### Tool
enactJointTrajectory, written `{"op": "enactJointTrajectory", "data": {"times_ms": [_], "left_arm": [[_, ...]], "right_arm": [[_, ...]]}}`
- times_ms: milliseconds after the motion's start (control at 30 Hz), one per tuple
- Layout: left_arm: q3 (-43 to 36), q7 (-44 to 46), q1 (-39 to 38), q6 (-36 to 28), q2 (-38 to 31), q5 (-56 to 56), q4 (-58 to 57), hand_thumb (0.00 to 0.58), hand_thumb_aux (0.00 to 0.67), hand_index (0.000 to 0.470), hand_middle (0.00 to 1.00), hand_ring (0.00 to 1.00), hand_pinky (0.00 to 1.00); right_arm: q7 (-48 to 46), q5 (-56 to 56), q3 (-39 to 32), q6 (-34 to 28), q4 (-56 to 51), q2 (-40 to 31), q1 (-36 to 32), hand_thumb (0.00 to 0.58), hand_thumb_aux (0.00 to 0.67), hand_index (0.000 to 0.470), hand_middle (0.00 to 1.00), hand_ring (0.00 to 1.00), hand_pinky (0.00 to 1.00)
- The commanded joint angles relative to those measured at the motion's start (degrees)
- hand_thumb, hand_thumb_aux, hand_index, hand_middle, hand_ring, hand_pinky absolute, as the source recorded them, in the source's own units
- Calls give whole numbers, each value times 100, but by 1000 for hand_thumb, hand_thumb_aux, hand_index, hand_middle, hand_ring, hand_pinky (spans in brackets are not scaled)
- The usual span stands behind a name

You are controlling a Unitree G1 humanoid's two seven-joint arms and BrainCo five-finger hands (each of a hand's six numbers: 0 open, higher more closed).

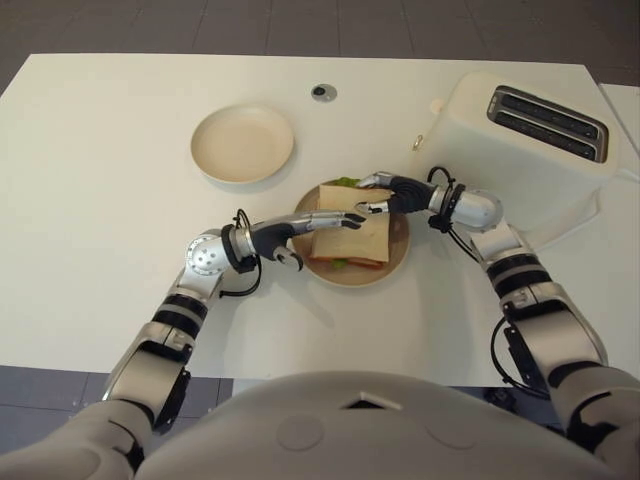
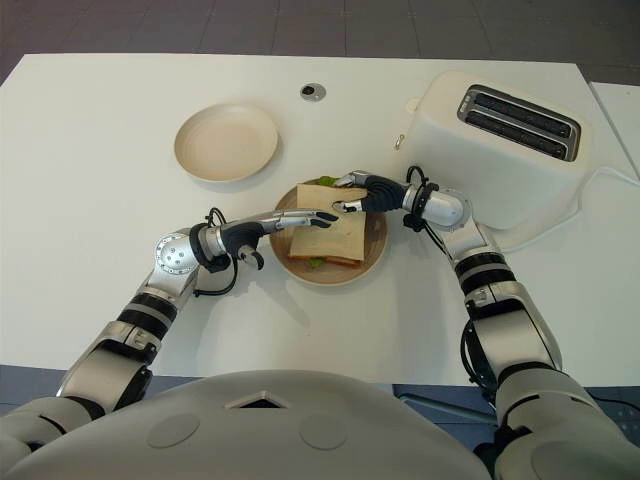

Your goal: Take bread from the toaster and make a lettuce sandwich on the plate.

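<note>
Left hand (image 1: 268, 238), just left of centre, has its fingers (image 1: 335, 218) stretched long and flat, tips hovering above the sandwich (image 1: 345, 240), gripping nothing; right hand (image 1: 398, 195), right of centre, has its fingers curled and pinching the sandwich's upper right corner; sandwich sits on the plate (image 1: 395, 262) at frame centre, lettuce (image 1: 345, 182) peeking out at its upper edge; toaster (image 1: 530, 130) upper right, well apart; second plate (image 1: 242, 143) upper left.

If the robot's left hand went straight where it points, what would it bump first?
Probably the right hand, just ahead of the left hand above the square bread sandwich, though depth is unclear.
</note>
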State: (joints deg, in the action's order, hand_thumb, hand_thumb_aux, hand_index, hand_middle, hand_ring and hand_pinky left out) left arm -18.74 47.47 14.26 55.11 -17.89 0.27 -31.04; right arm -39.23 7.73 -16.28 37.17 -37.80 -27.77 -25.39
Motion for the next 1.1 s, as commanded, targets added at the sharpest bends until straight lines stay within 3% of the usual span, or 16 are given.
{"op": "enactJointTrajectory", "data": {"times_ms": [33, 67, 100, 133, 300, 367, 400, 667, 733, 767, 800, 867, 900, 933, 967, 1100], "left_arm": [[-321, -584, 83, -312, -272, 1406, -878, 0, 0, 0, 0, 0, 0], [-368, -723, 134, -314, -277, 1536, -977, 0, 0, 0, 0, 0, 0], [-417, -815, 174, -299, -281, 1603, -1047, 0, 0, 0, 0, 0, 0], [-466, -879, 196, -273, -293, 1646, -1096, 0, 0, 0, 0, 0, 0], [-684, -1056, 238, -73, -369, 1664, -1226, 0, 0, 0, 0, 0, 0], [-747, -1115, 278, -35, -391, 1678, -1291, 31, 18, 13, 0, 0, 0], [-772, -1146, 288, -21, -406, 1689, -1309, 53, 32, 22, 0, 0, 0], [-888, -1420, 319, 39, -485, 1789, -1345, 216, 139, 98, 0, 0, 0], [-687, -1810, 412, 71, -439, 1799, -1232, 31, 18, 13, 0, 0, 0], [-537, -1877, 450, 167, -366, 1484, -1071, 108, 66, 46, 0, 0, 0], [-462, -1799, 437, 322, -293, 934, -814, 476, 386, 271, 0, 0, 0], [-837, -1029, 105, 318, -436, -1041, 455, 580, 670, 470, 149, 149, 149], [-1063, -578, -105, 177, -609, -1978, 1158, 580, 670, 470, 439, 439, 439], [-1212, -111, -289, 1, -787, -2738, 1721, 580, 670, 470, 859, 859, 859], [-1240, 375, -454, -220, -928, -3381, 2139, 580, 670, 470, 1000, 1000, 1000], [-1028, 1596, -806, -884, -1208, -4323, 2635, 580, 670, 470, 1000, 1000, 1000]], "right_arm": [[-51, 271, -159, -9, 72, -15, 164, 580, 670, 470, 1000, 1000, 1000], [-80, 227, -143, -14, 183, -30, 199, 580, 652, 457, 1000, 1000, 1000], [-83, 157, -99, -16, 316, -48, 233, 18, 11, 7, 1000, 1000, 1000], [-38, 90, -29, -8, 429, -57, 244, 0, 0, 0, 1000, 1000, 1000], [824, -365, 737, 146, 642, 240, -77, 0, 0, 0, 749, 749, 749], [1348, -348, 1080, 163, 625, 374, -228, 0, 0, 0, 75, 75, 75], [1592, -335, 1227, 180, 634, 438, -291, 0, 0, 0, 0, 0, 0], [2438, -456, 1841, 20, 645, 564, -493, 0, 0, 0, 0, 0, 0], [2087, -815, 1832, -82, 829, 583, -393, 0, 0, 0, 0, 0, 0], [1665, -1193, 1754, -182, 1024, 592, -270, 0, 0, 0, 0, 0, 0], [1074, -1662, 1604, -387, 1323, 566, -75, 0, 0, 0, 82, 82, 82], [-426, -2656, 1124, -790, 2253, 235, 610, 23, 13, 9, 184, 184, 184], [-1060, -3124, 999, -1069, 2693, 26, 941, 501, 423, 297, 373, 373, 373], [-1673, -3559, 939, -1325, 3064, -216, 1261, 580, 670, 470, 518, 518, 518], [-2258, -3872, 900, -1493, 3359, -481, 1586, 580, 670, 470, 714, 714, 714], [-3730, -3449, 494, -1464, 3332, -1359, 2400, 580, 670, 470, 933, 933, 933]]}}
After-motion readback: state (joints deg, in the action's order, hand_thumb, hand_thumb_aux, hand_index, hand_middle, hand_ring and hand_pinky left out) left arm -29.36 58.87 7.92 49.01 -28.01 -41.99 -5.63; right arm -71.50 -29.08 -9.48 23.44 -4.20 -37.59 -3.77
